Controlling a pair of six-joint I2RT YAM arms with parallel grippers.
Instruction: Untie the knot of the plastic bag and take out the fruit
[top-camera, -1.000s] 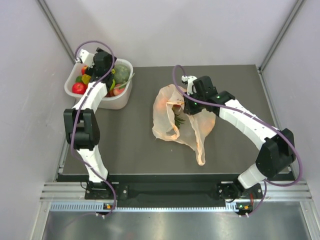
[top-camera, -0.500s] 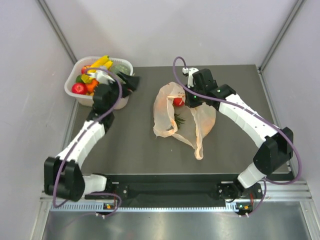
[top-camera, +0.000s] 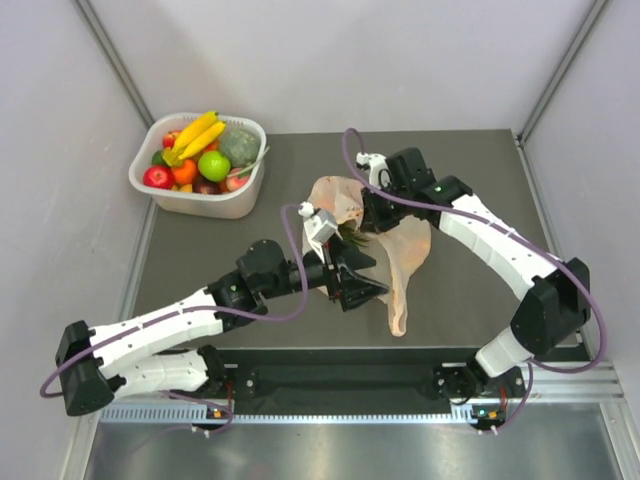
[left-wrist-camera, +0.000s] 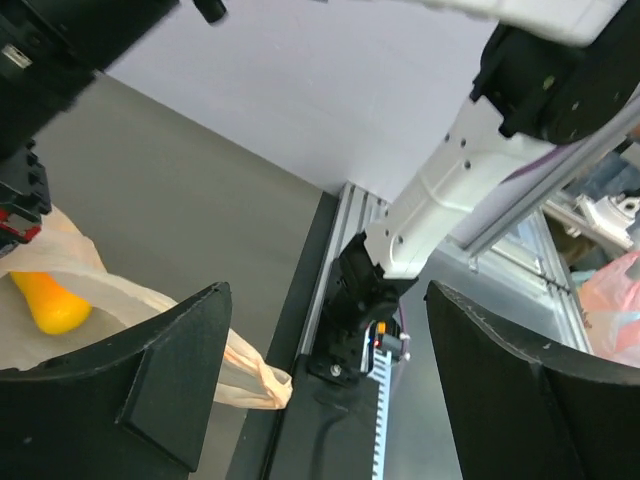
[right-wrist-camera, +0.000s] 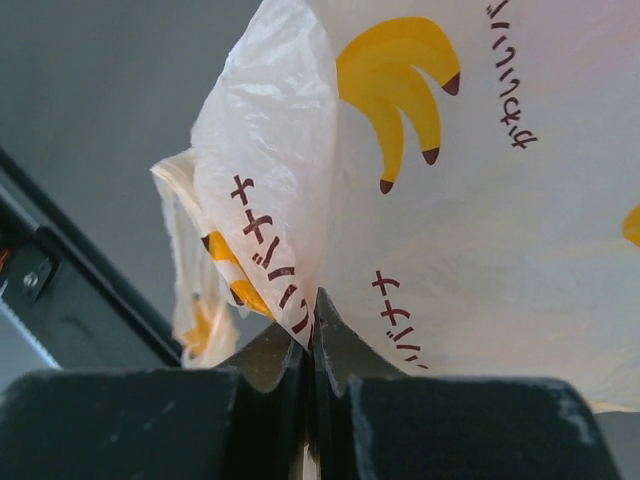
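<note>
The peach-orange plastic bag (top-camera: 405, 250) lies crumpled mid-table, one handle loop (top-camera: 400, 312) trailing toward me. No knot shows. My right gripper (top-camera: 368, 222) is at the bag's upper rim, shut on a fold of its printed film (right-wrist-camera: 300, 200), jaws pinched together (right-wrist-camera: 314, 300). My left gripper (top-camera: 372, 275) hovers open at the bag's near-left side, with nothing between its fingers (left-wrist-camera: 160, 390). Fruit still in the bag: a green leafy crown (top-camera: 353, 236) at the mouth and a yellow-orange piece (left-wrist-camera: 45, 305) behind the film.
A white tub (top-camera: 150, 190) at the back left holds bananas (top-camera: 197, 133), a red apple, a green apple and a grey-green melon. The table's near edge and metal rail (left-wrist-camera: 340, 300) run just beyond the bag's trailing handle (left-wrist-camera: 250, 380).
My left arm swung from the tub, where bananas now lie, across to the bag's near side. My right gripper shifted slightly and closed fully on the bag film.
</note>
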